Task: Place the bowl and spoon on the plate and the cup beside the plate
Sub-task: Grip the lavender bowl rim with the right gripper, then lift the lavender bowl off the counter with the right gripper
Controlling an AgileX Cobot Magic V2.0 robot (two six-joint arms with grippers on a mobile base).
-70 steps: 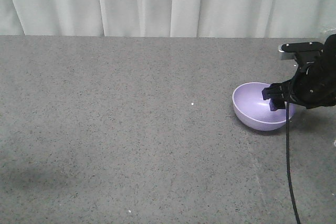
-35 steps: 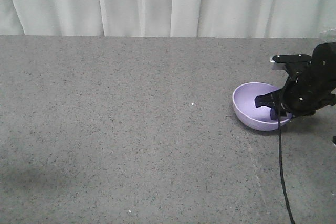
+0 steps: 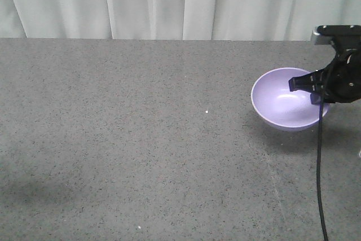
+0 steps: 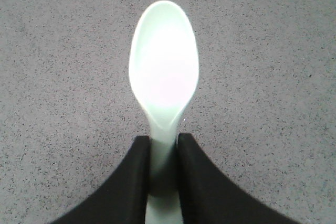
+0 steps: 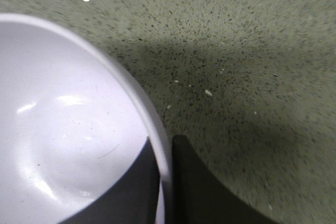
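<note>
The lavender bowl (image 3: 285, 100) hangs tilted above the grey table at the far right, its open side turned toward the front camera. My right gripper (image 3: 309, 90) is shut on its right rim, one finger inside and one outside. In the right wrist view the bowl (image 5: 63, 129) fills the left side and my right gripper (image 5: 165, 153) pinches the rim. In the left wrist view my left gripper (image 4: 164, 150) is shut on the handle of the pale mint spoon (image 4: 164, 61), held over bare table. The plate and the cup are out of view.
The grey speckled table (image 3: 141, 139) reaches back to a white curtain (image 3: 169, 4). A black cable (image 3: 319, 173) hangs from the right arm down to the frame's bottom edge. The left arm does not show in the front view.
My right gripper has lifted the bowl off the table and tipped it so its inside faces the camera. The arm has risen and shifted slightly right.
</note>
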